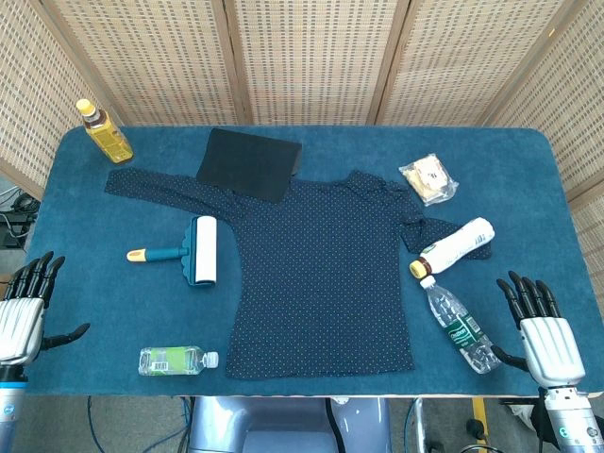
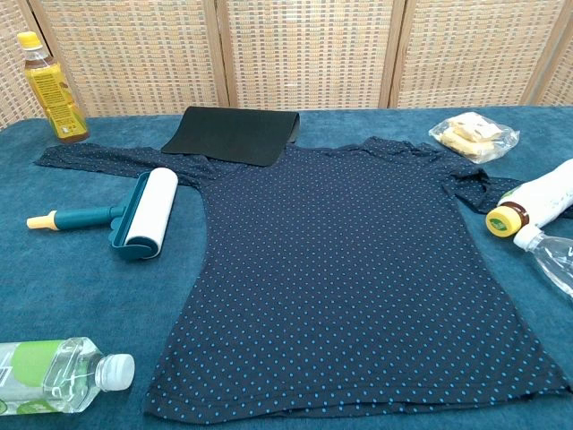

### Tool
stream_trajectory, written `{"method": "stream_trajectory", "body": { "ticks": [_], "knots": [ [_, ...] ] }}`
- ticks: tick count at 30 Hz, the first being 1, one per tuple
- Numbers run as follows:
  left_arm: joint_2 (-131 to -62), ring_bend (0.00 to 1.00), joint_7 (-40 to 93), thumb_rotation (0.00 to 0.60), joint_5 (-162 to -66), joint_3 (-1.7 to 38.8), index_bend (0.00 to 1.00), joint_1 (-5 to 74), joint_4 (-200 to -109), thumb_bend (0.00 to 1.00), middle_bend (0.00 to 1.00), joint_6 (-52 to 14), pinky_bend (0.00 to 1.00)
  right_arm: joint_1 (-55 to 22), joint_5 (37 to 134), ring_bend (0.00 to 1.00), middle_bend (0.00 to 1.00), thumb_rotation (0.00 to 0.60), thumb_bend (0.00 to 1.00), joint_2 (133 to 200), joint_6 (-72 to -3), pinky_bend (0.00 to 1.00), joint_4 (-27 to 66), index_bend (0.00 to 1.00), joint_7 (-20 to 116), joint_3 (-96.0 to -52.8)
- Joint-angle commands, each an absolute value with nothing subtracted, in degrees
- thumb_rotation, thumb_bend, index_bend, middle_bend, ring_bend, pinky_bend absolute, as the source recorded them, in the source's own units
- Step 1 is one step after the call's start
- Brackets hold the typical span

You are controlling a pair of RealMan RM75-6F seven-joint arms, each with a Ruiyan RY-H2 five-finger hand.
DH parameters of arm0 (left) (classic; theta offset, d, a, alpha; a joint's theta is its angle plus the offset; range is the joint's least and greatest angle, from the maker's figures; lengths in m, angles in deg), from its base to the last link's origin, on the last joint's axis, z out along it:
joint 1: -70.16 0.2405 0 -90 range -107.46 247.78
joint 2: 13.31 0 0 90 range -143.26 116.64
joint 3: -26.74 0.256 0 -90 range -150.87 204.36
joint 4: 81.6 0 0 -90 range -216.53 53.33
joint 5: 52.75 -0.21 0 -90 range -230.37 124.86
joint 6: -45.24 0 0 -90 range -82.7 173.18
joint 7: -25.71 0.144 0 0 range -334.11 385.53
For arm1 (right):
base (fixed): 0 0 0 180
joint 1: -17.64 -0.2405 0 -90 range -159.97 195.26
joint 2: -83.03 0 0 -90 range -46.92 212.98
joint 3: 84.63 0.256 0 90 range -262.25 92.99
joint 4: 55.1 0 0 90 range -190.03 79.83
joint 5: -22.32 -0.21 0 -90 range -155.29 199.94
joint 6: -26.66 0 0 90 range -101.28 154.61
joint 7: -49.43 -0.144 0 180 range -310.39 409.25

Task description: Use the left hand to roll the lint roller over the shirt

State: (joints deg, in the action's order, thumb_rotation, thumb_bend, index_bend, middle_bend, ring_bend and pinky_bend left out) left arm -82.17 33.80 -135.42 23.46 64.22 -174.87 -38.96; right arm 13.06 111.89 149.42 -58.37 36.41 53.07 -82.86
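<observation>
The lint roller lies just left of the shirt — a mat behind, bottles right.

Green-label bottle cut by chest view's left edge — black mat hides shirt shoulder.

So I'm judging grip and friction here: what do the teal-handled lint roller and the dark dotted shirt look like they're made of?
The teal-handled lint roller looks like hard, smooth plastic in handle and frame, judging by its even colour; its white drum appears matte, probably paper sheets. The dark dotted shirt looks like thin, soft knit fabric with a matte finish, lying limp and slightly rippled on the table's blue cloth.
</observation>
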Motion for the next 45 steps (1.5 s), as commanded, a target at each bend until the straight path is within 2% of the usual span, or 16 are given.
{"method": "stream_trajectory", "body": {
  "ticks": [1, 33, 36, 39, 41, 43, 45],
  "knots": [
    [-82.17, 0.00, 33.97, 0.600, -135.33, 23.53, 0.00, 64.20, -174.87, 0.08, 0.00, -38.77, 0.06, 13.08, 111.89, 0.00, 0.00, 0.600, 0.09, 149.36, -58.45, 0.00, 36.41, 0.00, 52.91, -82.83],
    [-82.07, 0.00, 35.29, 0.600, -134.46, 23.72, 0.00, 63.75, -175.49, 0.09, 0.00, -37.43, 0.06, 13.16, 111.30, 0.00, 0.00, 0.600, 0.09, 148.96, -58.75, 0.00, 36.55, 0.00, 51.63, -82.36],
    [-81.73, 0.00, 35.81, 0.600, -133.46, 23.35, 0.00, 63.26, -176.16, 0.09, 0.00, -36.38, 0.11, 13.15, 110.80, 0.00, 0.00, 0.600, 0.09, 148.94, -58.51, 0.00, 36.33, 0.00, 51.36, -82.23],
    [-81.48, 0.03, 36.42, 0.600, -131.83, 21.68, 0.00, 61.44, -176.12, 0.10, 0.01, -34.34, 0.22, 13.03, 109.97, 0.00, 0.00, 0.600, 0.09, 149.05, -57.81, 0.00, 35.88, 0.00, 50.98, -82.09],
    [-81.57, 0.13, 36.78, 0.600, -130.75, 20.39, 0.00, 60.18, -175.72, 0.11, 0.10, -33.21, 0.34, 12.92, 109.73, 0.00, 0.00, 0.600, 0.09, 149.18, -57.57, 0.00, 35.68, 0.00, 50.83, -82.00],
    [-81.33, 0.28, 37.12, 0.600, -129.35, 19.09, 0.00, 58.37, -175.56, 0.12, 0.29, -30.92, 0.46, 12.88, 109.59, 0.00, 0.00, 0.600, 0.09, 149.26, -57.52, 0.00, 35.55, 0.00, 50.76, -81.90],
    [-80.86, 0.39, 36.78, 0.600, -127.77, 17.87, 0.01, 56.33, -175.66, 0.13, 0.43, -27.88, 0.54, 12.88, 109.48, 0.00, 0.00, 0.600, 0.09, 149.28, -57.57, 0.00, 35.48, 0.00, 50.70, -81.79]
  ]
}}
